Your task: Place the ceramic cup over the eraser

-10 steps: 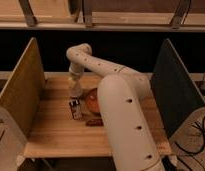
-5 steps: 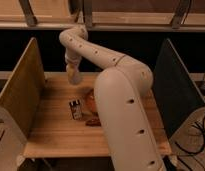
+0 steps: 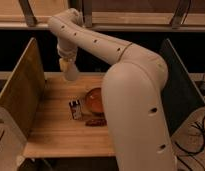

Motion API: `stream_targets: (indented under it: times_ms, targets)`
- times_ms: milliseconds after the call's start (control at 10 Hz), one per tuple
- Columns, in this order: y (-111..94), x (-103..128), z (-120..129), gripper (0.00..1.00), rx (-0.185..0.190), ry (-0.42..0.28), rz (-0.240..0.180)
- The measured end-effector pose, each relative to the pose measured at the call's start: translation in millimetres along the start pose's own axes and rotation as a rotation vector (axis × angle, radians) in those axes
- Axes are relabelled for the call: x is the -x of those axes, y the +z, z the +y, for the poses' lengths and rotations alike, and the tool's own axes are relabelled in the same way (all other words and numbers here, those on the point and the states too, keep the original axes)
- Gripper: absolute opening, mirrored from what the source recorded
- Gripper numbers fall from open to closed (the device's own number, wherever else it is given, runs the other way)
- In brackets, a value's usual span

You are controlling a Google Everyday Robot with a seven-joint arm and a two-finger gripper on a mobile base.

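My gripper (image 3: 66, 63) hangs from the arm at the back left of the wooden table (image 3: 56, 135). It is shut on the small white ceramic cup (image 3: 72, 72) and holds it well above the tabletop. The eraser (image 3: 75, 109), a small dark block with white patches, lies on the table below the cup and a little nearer the front. The cup is clear of the eraser, with open air between them.
A wide orange bowl (image 3: 93, 99) sits just right of the eraser, partly hidden by my arm. A dark brown object (image 3: 96, 121) lies in front of the bowl. A wooden panel (image 3: 18, 87) walls the left side, a dark panel (image 3: 182, 85) the right.
The gripper has risen almost straight up with the cup, away from the spot near the bowl and eraser.
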Motion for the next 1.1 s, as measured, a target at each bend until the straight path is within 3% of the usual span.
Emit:
stream_targets:
  times_ms: [300,600,1100]
  targets:
    - [-17.1,-18.7,43.2,0.0,0.034,0.071,0.004]
    - [-12.4,-73.7,90.3,0.0,0.109,0.216,0.062]
    - [-10.9,-80.0,101.4,0.0,0.125,0.234,0.072]
